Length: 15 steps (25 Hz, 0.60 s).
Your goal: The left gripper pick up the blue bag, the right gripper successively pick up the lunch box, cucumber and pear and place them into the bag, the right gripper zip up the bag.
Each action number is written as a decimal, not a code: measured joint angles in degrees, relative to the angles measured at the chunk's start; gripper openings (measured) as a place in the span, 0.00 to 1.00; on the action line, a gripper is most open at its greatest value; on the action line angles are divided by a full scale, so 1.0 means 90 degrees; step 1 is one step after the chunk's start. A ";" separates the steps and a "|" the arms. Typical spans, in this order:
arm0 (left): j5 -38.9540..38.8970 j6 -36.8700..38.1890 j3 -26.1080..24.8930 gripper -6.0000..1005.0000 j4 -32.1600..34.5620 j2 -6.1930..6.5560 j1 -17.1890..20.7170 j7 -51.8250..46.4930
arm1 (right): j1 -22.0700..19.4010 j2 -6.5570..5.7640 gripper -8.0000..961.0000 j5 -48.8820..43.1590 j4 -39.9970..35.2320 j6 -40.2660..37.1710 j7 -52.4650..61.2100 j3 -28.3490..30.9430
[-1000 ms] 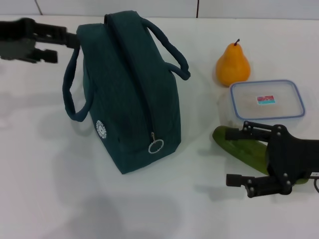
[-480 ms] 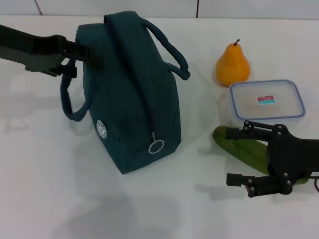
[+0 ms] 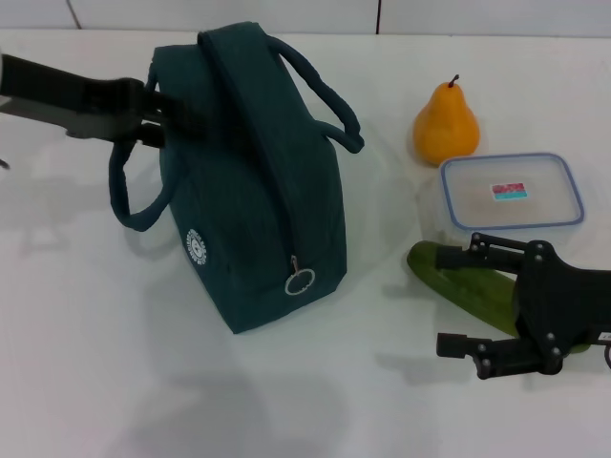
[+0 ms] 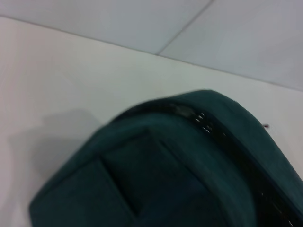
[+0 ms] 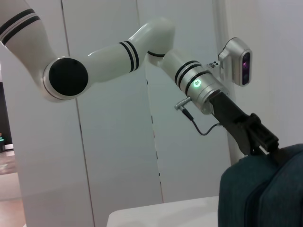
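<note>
Blue bag [image 3: 253, 172] stands upright on the table [image 3: 86, 334], zip open w/ ring pull at its near end. Left gripper [image 3: 177, 110] is pressed against the bag's upper far-left side by the handle – can't tell if its jaws are spread or clamped. Right gripper [image 3: 477, 305] hovers right of the bag, jaws apart, just over the cucumber [image 3: 468, 286]; lunch box [image 3: 512, 191] and pear [image 3: 445, 122] sit behind it. Bag looks soft, light, floppy fabric – likely sags if pinched at a wall, so take it by a loop handle or top seam.
</note>
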 joint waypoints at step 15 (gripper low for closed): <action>0.0037 0.0110 0.0331 0.29 -0.0108 0.0009 0.0008 0.0287 | -0.0080 0.0003 0.91 0.0023 0.0000 -0.0004 0.0014 0.0308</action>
